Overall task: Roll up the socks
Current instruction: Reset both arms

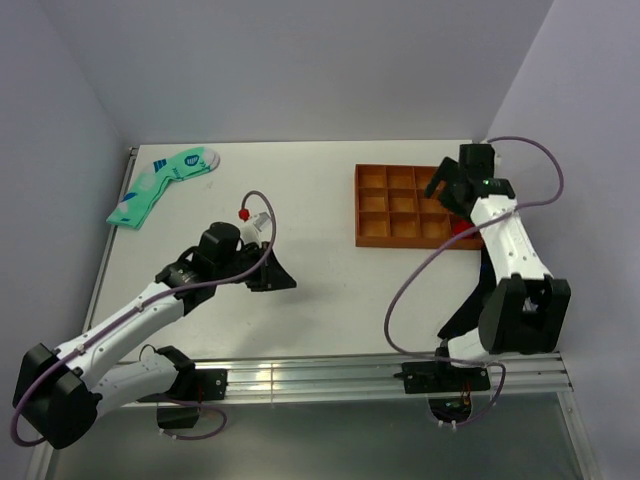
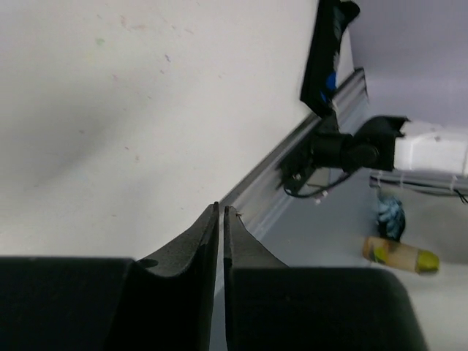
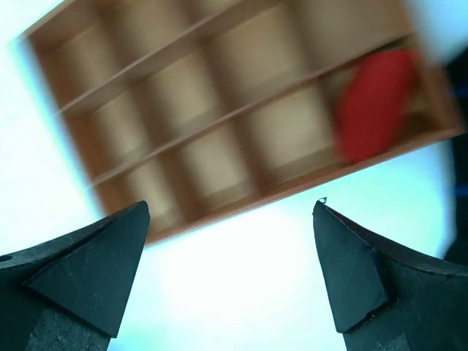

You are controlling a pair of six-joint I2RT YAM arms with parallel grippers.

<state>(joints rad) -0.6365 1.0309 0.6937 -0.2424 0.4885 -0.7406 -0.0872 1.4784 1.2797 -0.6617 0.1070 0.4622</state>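
Right gripper [image 3: 230, 208], jaws spread wide and empty, hangs over the brown tray [image 1: 359, 205] at the upper right of the top view. The red socks [image 3: 376, 102] lie bunched in the tray's lower right corner compartment. Left gripper [image 2: 221, 208], centre-left over the white table [image 1: 330, 200], shows a narrow slit, holding nothing. A mint-green sock [image 1: 165, 183] lies upper left.
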